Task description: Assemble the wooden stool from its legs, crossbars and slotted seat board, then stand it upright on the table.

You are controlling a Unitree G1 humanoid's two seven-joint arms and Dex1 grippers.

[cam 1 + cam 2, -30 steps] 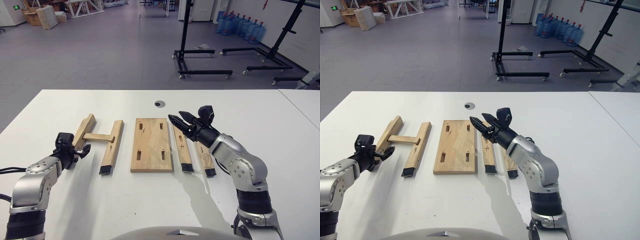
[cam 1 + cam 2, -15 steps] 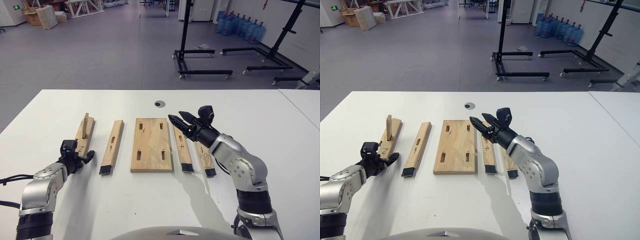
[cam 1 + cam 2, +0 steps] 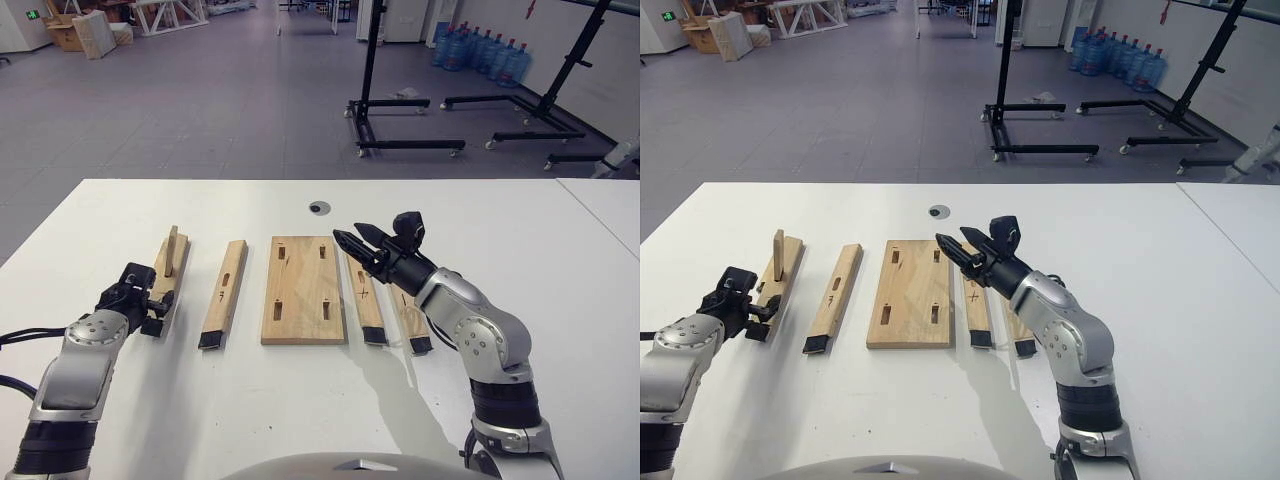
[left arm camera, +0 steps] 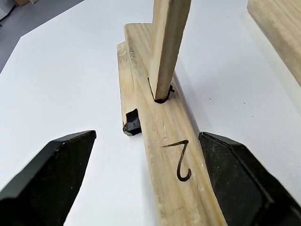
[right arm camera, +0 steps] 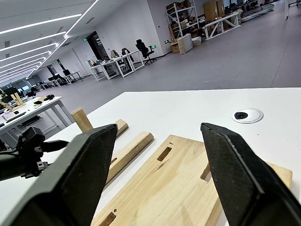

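four legs, one board, one crossbar standing

on the white tabletop [image 3: 560, 300] lie four pale wooden legs side by side, long flat bars, three showing black caps at their near ends. between the second leg [image 3: 224, 290] and the third leg [image 3: 365, 300] sits one seat board [image 3: 303, 290], a flat rectangle of grained wood with four small slots. the fourth leg [image 3: 410, 320] lies just right of the third. one crossbar [image 3: 172, 250], a short flat stick, stands upright in the slot of the leftmost leg [image 3: 163, 290], which bears a burnt-in number. a thinner strip [image 4: 123, 80] with a dark tip lies tight against that leg; which part it is i cannot tell.

the left gripper [image 3: 158, 310] is at that leg's near end, fingers [image 4: 47, 179] spread wide, one on each side of the wood, not closed on it. the right gripper [image 3: 350, 238] hovers over the far end of the third leg, fingers parted and holding nothing.

a second ago the crossbar lay flat, bridging the two left legs; now it points up and the second leg lies alone.
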